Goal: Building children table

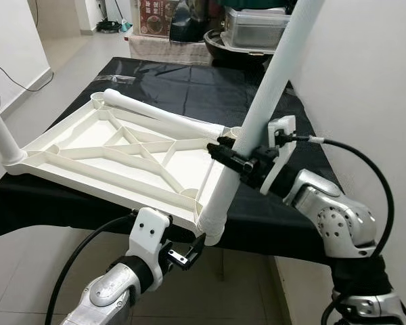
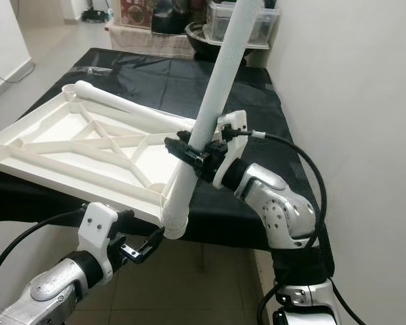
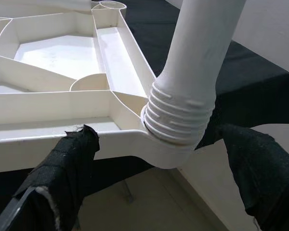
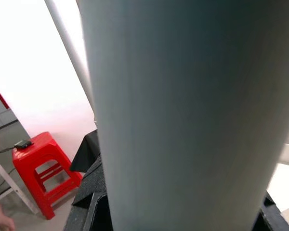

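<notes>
Table leg clamped in right end effector; left end effector open below threaded base.

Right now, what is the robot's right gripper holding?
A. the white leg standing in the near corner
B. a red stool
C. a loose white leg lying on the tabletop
A: the right gripper is clamped around the white leg threaded into the tabletop's near corner socket.

White table top, white leg — black cloth, red stool
</notes>
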`<state>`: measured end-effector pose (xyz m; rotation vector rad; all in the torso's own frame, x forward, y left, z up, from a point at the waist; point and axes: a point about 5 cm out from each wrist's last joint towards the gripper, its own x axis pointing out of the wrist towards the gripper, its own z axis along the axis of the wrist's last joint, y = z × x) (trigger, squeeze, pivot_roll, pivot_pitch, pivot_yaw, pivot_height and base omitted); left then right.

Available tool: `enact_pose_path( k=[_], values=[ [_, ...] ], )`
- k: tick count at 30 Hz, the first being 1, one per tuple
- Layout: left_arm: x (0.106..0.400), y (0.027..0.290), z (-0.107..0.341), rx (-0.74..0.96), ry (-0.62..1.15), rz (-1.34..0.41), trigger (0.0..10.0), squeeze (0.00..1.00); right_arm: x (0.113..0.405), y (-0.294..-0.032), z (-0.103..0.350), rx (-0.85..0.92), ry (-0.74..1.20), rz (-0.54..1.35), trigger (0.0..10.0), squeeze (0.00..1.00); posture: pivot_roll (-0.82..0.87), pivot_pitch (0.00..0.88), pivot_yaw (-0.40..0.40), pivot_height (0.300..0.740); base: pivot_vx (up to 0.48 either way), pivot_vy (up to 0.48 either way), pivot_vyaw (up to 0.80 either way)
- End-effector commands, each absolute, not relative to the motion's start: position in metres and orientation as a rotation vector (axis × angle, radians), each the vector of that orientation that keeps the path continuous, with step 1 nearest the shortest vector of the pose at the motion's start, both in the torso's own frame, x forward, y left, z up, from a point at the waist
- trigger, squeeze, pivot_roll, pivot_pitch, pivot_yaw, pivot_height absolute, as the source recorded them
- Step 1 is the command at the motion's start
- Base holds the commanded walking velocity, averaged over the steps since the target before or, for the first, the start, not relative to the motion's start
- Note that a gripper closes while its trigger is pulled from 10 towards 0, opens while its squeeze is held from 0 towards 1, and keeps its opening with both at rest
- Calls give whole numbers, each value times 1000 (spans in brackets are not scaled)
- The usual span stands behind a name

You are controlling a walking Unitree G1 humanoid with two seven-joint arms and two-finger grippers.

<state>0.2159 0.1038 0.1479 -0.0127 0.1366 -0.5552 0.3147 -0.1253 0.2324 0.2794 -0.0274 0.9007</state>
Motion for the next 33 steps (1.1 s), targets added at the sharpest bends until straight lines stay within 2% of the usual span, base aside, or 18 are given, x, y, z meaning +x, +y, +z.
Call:
enact_pose_path(
  k=[1,10,21,33],
  values=[
    [214,103,147,-11,142,-565,10000,0,316,-128,229,273,-16,880,10000,0,91,51,-109,740,0,0,0],
    [210,104,147,-17,149,-566,10000,0,315,-123,220,243,7,863,10000,0,90,71,-108,740,0,0,0],
    [209,103,152,-30,130,-561,10000,0,326,-135,216,71,8,734,10000,0,87,84,-115,740,0,0,0],
    [212,102,157,-38,108,-553,10000,0,351,-158,241,-6,-133,402,10000,0,79,81,-120,740,0,0,0]
  ],
)
